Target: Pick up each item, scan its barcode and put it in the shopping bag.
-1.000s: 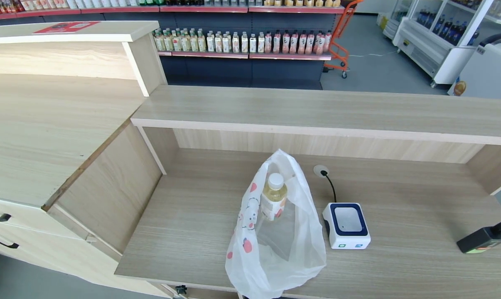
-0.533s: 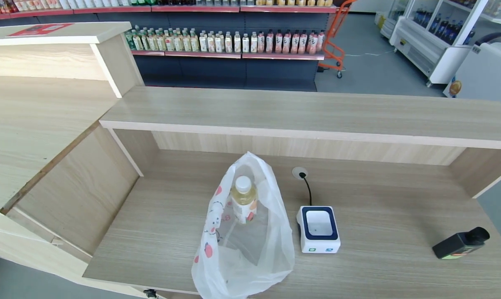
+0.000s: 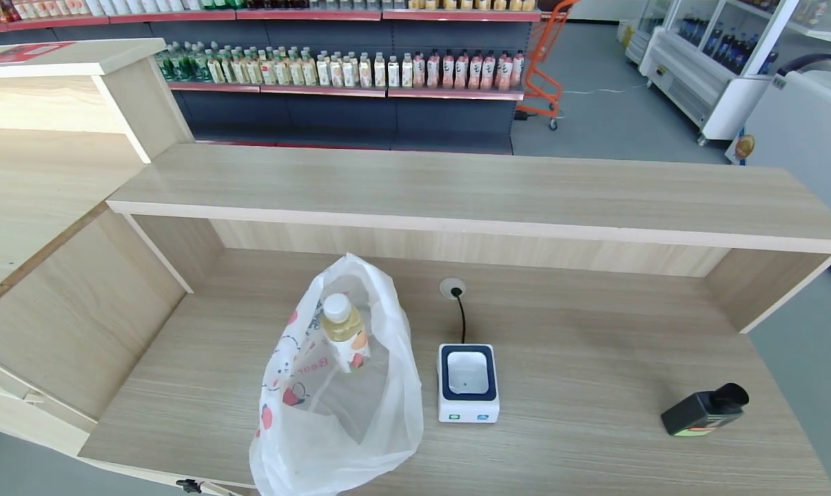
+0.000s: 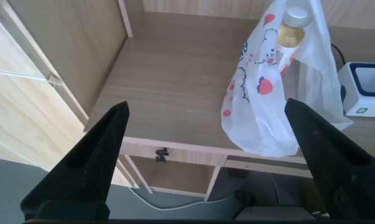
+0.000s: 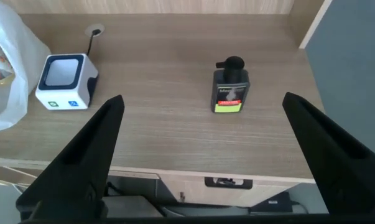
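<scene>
Bag: a white plastic shopping bag with red cartoon prints (image 3: 305, 427) stands open on the light wood surface (image 3: 594, 358), by the front edge and left of the middle
Already packed: a clear bottle of yellow drink with a white cap (image 3: 343, 331) stands upright inside the bag
Scanner: a white box scanner with a dark blue frame (image 3: 468, 382) sits just beside the bag on its right, window up; its black cable (image 3: 462, 313) runs to a hole near the back of the surface
Still to do: a black bottle with a green label (image 3: 703, 410) stands upright near the front right corner, well apart from the scanner
Left side: the left hand (image 4: 207, 112) is spread wide with nothing in it, hanging out past the front edge, short of the bag
Right side: the right hand (image 5: 203, 99) is just as wide open and empty, off the front edge, facing the scanner and the black bottle
What changed: over the last second everything slid leftward in the head view, while bag, scanner and black bottle kept their spacing, so the look swung right and nothing on the surface moved
What it means: one item looks finished, and from here I'd say the black bottle is next, a reach for the right hand
</scene>
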Motion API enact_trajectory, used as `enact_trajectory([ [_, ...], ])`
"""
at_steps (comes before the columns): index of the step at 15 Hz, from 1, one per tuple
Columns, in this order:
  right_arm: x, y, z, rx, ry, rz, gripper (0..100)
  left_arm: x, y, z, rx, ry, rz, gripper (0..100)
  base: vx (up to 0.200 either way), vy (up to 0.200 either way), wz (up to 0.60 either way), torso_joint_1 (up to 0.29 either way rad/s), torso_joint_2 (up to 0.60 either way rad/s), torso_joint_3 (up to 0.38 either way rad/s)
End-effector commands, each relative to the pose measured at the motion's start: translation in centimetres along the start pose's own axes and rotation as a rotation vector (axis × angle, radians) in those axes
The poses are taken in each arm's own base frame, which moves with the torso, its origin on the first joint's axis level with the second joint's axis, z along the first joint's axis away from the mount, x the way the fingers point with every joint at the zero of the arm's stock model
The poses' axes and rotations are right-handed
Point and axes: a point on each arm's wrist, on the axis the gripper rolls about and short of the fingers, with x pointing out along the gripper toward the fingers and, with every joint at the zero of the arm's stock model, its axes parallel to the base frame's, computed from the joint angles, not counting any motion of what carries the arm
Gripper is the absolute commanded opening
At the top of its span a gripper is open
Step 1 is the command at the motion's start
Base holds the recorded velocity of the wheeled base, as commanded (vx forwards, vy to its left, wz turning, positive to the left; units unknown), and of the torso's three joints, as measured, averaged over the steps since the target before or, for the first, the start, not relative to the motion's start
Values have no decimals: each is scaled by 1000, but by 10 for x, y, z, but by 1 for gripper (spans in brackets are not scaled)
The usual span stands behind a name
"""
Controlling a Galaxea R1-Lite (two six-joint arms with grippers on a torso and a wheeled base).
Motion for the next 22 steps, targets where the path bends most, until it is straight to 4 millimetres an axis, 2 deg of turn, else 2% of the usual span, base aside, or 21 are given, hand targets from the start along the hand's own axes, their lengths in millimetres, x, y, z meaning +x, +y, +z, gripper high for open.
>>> enact_trajectory([
  [1, 0, 0, 0, -1, 4, 0, 100, 0, 0, 0, -1, -2, 0, 100, 0, 0, 0, 0, 0, 0],
  [3, 0, 0, 0, -1, 4, 0, 100, 0, 0, 0, -1, 0, 0, 100, 0, 0, 0, 0, 0, 0],
  [11, 0, 0, 0, -2, 4, 0, 100, 0, 0, 0, 5, 0, -1, 100, -200, 0, 0, 0, 4, 1],
  [14, 0, 0, 0, -2, 4, 0, 100, 0, 0, 0, 4, 0, -1, 100, 0, 0, 0, 0, 0, 0],
  [22, 0, 0, 0, -25, 1, 2, 100, 0, 0, 0, 7, 0, -1, 100, 0, -200, 0, 7, 6, 4],
])
